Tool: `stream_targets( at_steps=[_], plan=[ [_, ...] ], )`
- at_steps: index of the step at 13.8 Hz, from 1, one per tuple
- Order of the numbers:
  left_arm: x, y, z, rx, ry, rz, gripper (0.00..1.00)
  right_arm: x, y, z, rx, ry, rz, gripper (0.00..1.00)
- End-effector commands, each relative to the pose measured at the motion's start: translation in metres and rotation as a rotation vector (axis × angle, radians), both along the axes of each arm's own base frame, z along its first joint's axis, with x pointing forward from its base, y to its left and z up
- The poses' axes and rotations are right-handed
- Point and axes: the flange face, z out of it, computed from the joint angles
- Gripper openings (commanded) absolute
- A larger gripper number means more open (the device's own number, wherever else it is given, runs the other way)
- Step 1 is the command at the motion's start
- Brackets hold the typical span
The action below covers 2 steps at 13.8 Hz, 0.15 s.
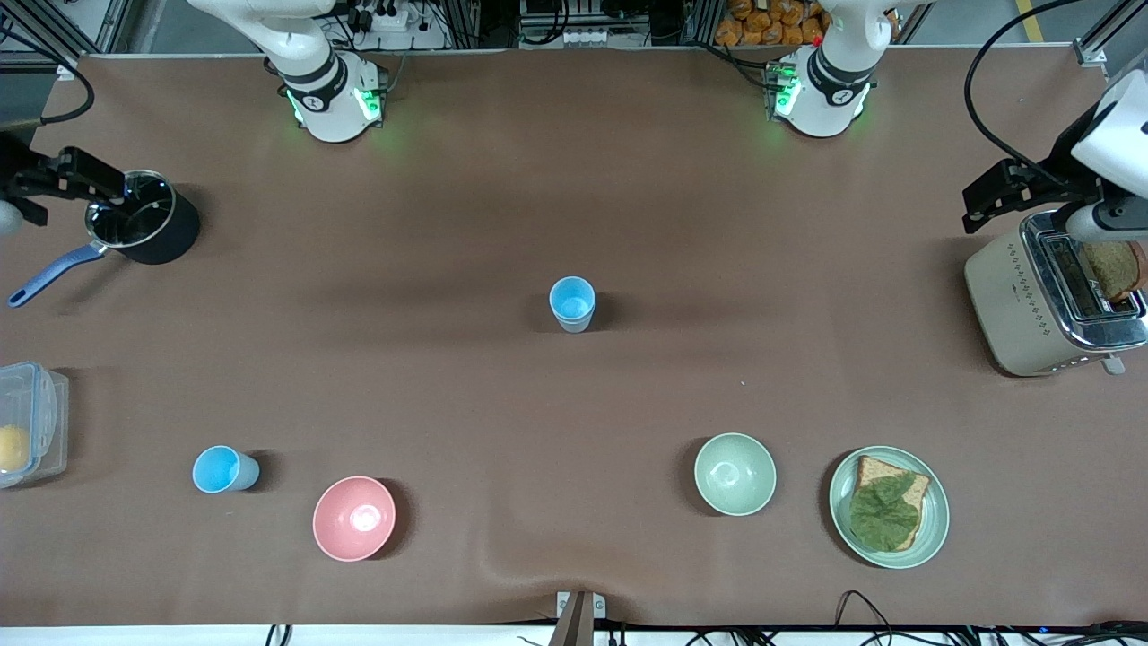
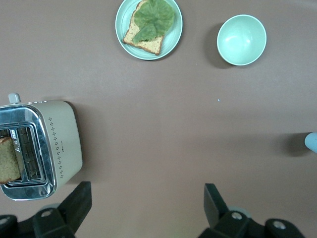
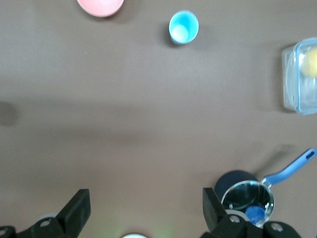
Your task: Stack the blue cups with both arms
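One blue cup (image 1: 572,303) stands upright in the middle of the table; only its edge shows in the left wrist view (image 2: 312,142). A second blue cup (image 1: 224,469) stands nearer the front camera toward the right arm's end, beside the pink bowl; it also shows in the right wrist view (image 3: 184,27). My left gripper (image 1: 1004,193) (image 2: 146,198) is open and empty, up over the table edge by the toaster. My right gripper (image 1: 54,175) (image 3: 145,204) is open and empty, up beside the black pot. Both grippers are well away from the cups.
A pink bowl (image 1: 353,518), a pale green bowl (image 1: 734,473) and a plate with toast and lettuce (image 1: 888,505) stand along the front. A toaster (image 1: 1054,296) holding bread is at the left arm's end. A black pot (image 1: 143,229) and a clear container (image 1: 27,435) are at the right arm's end.
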Motion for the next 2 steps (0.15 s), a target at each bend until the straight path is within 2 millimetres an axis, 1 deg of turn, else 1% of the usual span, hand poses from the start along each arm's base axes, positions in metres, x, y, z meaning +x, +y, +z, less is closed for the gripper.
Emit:
stream_targets(
  at_steps=[1,2],
  plan=[
    [0.0049,0.003,-0.0027,-0.022,0.017,-0.012,1.0,0.0057,-0.0048,-0.0027,-0.005,-0.02,-0.009,1.0],
    [0.0049,0.0029,-0.0027,-0.023,0.017,-0.005,1.0,0.0055,-0.0015,-0.0028,-0.005,-0.014,0.002,1.0]
  ],
)
